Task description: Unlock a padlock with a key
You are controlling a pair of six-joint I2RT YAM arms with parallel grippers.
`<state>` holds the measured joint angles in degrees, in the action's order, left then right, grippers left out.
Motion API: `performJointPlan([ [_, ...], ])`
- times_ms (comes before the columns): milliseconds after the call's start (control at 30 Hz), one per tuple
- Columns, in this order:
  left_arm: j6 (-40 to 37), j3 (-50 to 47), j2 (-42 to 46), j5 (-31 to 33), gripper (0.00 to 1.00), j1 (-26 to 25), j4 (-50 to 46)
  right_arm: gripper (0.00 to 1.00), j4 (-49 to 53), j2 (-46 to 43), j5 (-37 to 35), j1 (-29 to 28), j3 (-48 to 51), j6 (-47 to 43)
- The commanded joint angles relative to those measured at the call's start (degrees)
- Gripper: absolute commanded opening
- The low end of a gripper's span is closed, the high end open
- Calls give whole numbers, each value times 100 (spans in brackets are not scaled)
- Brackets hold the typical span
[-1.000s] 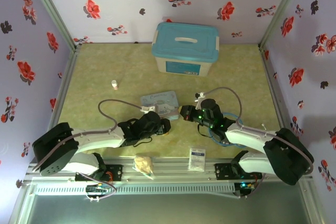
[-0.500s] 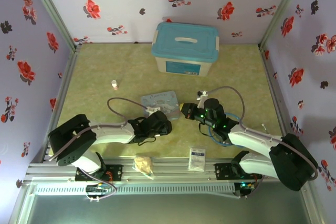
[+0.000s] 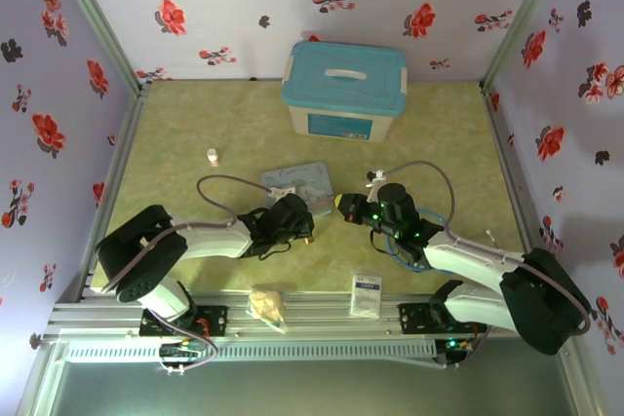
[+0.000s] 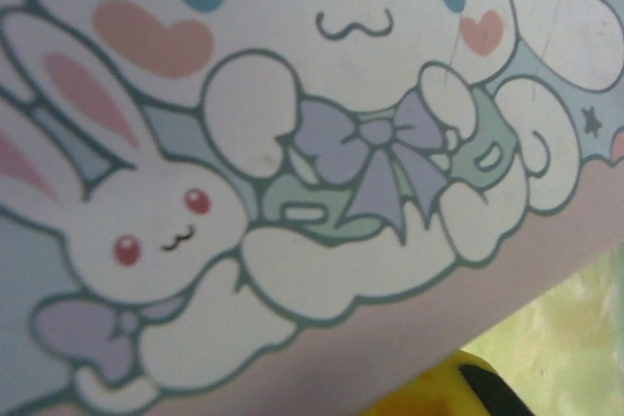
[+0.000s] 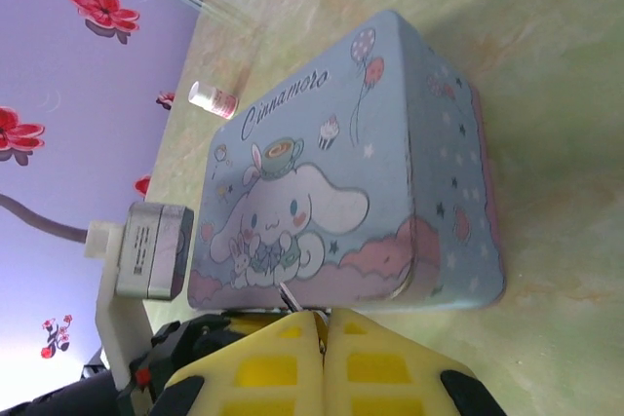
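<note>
Left arm (image 3: 210,241) has swung in toward the Cinnamoroll tin (image 3: 295,185) since a second ago, and its wrist is now at the tin's near edge.
I cannot tell whether the left jaws are clenched; one yellow fingertip (image 4: 429,398) shows beside the tin's pink rim. My right jaws are clenched on the key (image 5: 285,294), its thin tip poking out just beside the tin's near side, over the green counter (image 3: 195,124).

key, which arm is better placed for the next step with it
Right, probably: the right gripper, shut, pinches the key, facing the cartoon tin. The left gripper is low beside its near side.
</note>
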<state>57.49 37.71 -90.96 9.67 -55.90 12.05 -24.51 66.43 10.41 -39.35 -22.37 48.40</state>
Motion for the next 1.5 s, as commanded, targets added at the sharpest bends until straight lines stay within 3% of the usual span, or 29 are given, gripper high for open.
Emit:
performJointPlan([
  [0, -212, 181, -272, 30, 11, 235, 508, 0, 44, -50, -145, 33, 72, -129],
  [167, -309, 372, -494, -42, 12, 281, 536, 0, -25, -90, -119, 42, 135, -114],
  [400, -200, 77, -202, 18, 26, 140, 351, 0, 12, -191, -192, 42, 273, -103],
  [933, -136, 425, -711, -150, 35, -149, -163, 0, -106, -474, -149, 42, 504, -146],
  [1233, 57, 420, -901, -122, 21, -158, 19, 0, 66, -752, -266, 42, 628, -129],
  [1467, 471, -24, -609, 62, 10, -82, 880, 0, 451, -432, -297, 42, 567, 398],
])
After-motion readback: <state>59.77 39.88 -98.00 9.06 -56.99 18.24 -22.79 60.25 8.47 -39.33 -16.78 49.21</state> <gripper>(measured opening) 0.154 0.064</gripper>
